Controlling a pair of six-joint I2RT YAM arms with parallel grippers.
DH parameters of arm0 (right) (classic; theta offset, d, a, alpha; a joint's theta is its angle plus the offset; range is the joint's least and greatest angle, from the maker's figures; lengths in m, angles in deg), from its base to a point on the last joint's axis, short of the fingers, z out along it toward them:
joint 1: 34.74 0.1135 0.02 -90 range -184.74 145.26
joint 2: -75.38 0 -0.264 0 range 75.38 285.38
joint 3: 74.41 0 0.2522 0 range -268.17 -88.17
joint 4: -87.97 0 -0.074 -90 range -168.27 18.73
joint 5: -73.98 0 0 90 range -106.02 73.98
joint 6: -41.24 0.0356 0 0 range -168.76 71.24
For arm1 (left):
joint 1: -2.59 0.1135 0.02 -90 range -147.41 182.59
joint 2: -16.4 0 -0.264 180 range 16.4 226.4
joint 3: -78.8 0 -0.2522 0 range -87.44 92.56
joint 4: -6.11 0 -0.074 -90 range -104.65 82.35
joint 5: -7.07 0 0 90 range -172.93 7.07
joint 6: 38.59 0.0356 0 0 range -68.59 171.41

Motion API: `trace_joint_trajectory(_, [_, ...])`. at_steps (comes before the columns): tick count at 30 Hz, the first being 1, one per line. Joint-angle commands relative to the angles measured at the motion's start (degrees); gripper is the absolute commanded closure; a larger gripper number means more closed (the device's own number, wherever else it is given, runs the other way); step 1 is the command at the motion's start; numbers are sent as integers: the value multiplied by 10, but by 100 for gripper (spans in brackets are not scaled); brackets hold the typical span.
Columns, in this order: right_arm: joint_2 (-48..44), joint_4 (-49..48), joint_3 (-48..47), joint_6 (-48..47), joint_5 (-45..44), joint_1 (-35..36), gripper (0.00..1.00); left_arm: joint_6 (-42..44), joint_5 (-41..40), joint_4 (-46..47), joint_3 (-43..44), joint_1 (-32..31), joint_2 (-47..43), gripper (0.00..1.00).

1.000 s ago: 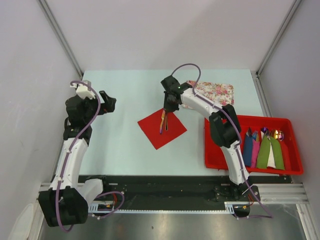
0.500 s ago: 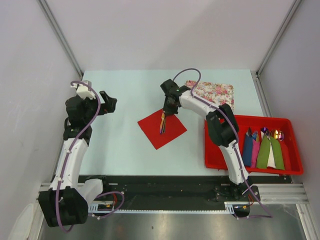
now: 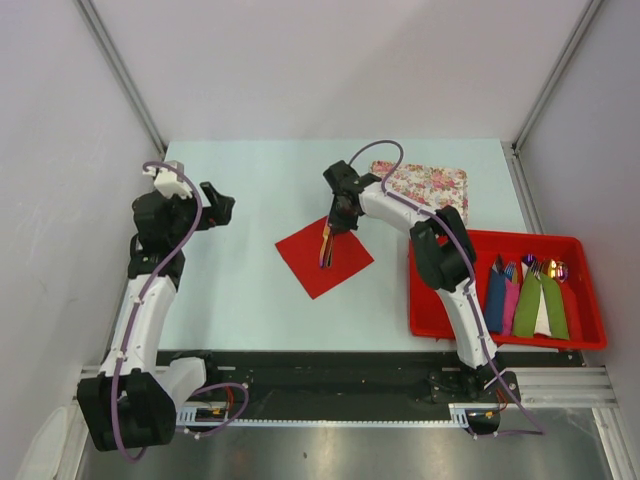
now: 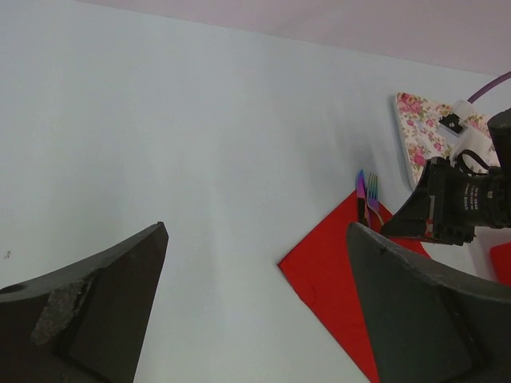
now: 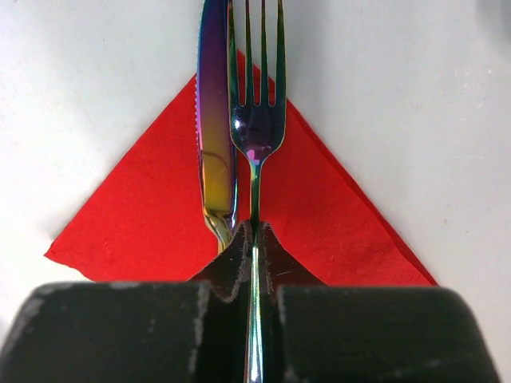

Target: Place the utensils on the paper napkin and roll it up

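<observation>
The red paper napkin (image 3: 323, 257) lies flat as a diamond on the pale table; it also shows in the right wrist view (image 5: 152, 215) and the left wrist view (image 4: 335, 279). An iridescent knife (image 5: 214, 136) lies on the napkin, tip past its corner. My right gripper (image 5: 254, 239) is shut on the handle of the fork (image 5: 255, 96), which lies beside the knife, tines over the napkin's corner. In the top view the right gripper (image 3: 338, 222) is at the napkin's far corner over the utensils (image 3: 327, 245). My left gripper (image 3: 222, 208) is open and empty, left of the napkin.
A floral mat (image 3: 425, 186) lies at the back right. A red tray (image 3: 440, 300) at the right holds blue, pink and green napkin rolls (image 3: 525, 300) and loose cutlery (image 3: 548, 268). Grey walls stand on both sides.
The right gripper moved down slightly with the fork. The left arm is nearly still.
</observation>
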Motion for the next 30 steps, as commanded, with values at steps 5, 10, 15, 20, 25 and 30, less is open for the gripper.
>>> trace_joint_trajectory(5, [13,-12,-3,14,5,-6,97,0,17,17,-3,4,12,0])
trace_joint_trajectory(10, [13,-15,-1,18,18,-7,96,11,29,5,7,4,21,0])
trace_joint_trajectory(15, [11,-11,4,12,23,-12,82,22,39,-2,10,5,20,0])
trace_joint_trajectory(20, [2,-17,19,18,42,-14,73,39,57,-15,12,4,16,0])
trace_joint_trajectory(25, [-17,-28,28,17,68,-16,72,98,142,-11,1,5,-7,0])
trace_joint_trajectory(30, [-59,-42,35,-4,122,-27,63,241,290,-29,-35,1,-22,0])
